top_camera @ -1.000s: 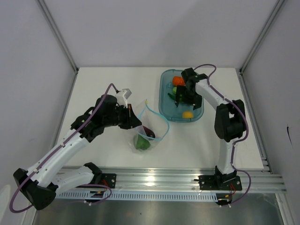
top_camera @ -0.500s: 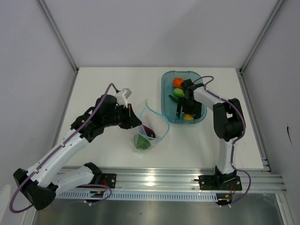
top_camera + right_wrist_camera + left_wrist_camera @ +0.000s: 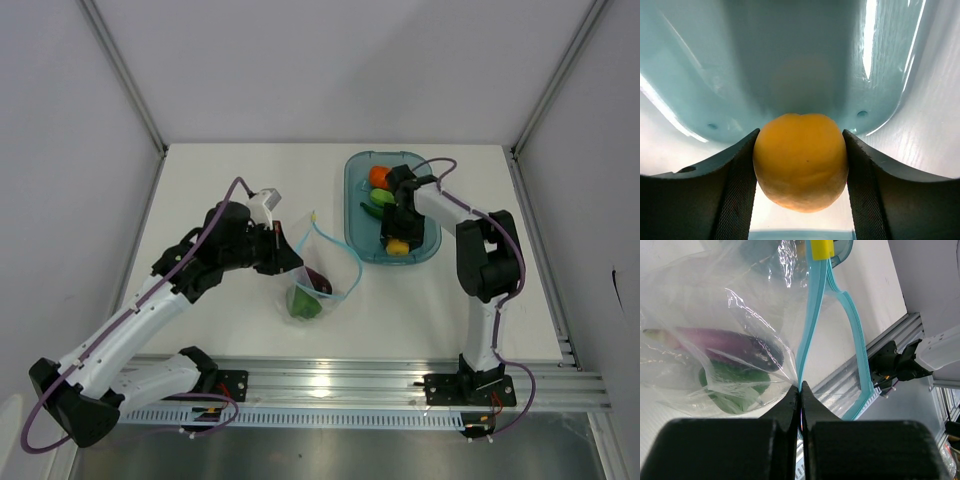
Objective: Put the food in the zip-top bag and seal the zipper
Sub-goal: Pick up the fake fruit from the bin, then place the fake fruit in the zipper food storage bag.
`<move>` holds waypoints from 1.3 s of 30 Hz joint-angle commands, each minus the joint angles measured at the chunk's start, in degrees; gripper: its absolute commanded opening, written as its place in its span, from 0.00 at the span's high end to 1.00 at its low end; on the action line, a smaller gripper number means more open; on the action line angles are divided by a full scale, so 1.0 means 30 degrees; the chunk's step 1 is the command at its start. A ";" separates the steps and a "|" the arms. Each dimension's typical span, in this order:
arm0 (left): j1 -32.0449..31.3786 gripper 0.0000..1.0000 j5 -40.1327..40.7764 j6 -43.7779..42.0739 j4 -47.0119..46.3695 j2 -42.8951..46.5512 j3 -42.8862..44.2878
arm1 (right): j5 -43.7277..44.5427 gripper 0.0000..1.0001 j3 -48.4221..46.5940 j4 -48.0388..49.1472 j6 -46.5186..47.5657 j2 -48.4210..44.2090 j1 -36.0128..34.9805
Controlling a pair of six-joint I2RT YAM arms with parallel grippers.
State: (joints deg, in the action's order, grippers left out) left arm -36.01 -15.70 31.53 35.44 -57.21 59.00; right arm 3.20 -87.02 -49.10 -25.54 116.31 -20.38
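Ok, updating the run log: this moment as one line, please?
left pincer: shut on zip-top bag | right pincer: shut on lemon in teal tray | bagged: eggplant, green pepper

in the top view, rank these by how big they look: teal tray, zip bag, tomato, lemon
1. teal tray
2. zip-top bag
3. tomato and lemon: these look about alike, and the lemon is partly covered, so I won't rank one over the other.
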 commanded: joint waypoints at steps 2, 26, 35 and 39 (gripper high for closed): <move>-0.0126 0.99 -0.0273 0.0242 -0.0593 -0.0060 0.0079 | 0.0047 0.80 -0.1489 0.0107 0.0719 -0.2611 -0.0003; -0.0155 0.99 -0.1356 0.0857 -0.1208 -0.0911 0.0518 | -0.3854 0.80 0.1877 0.3301 0.1981 -1.4512 -0.7794; -0.0155 0.99 -0.2001 0.1472 -0.1412 -0.0501 0.0489 | -0.3471 0.63 0.2846 0.3917 0.1190 -1.4250 -0.9494; -0.0155 0.99 -0.2353 0.1824 -0.1472 -0.0092 0.0110 | -0.3440 0.56 0.3109 0.4237 0.0897 -1.3986 -0.9728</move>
State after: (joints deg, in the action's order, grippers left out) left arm -36.01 -20.36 35.09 33.50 -59.92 58.98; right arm -8.05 -78.28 -39.31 -21.41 73.84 -48.86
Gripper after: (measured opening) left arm 0.005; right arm 0.640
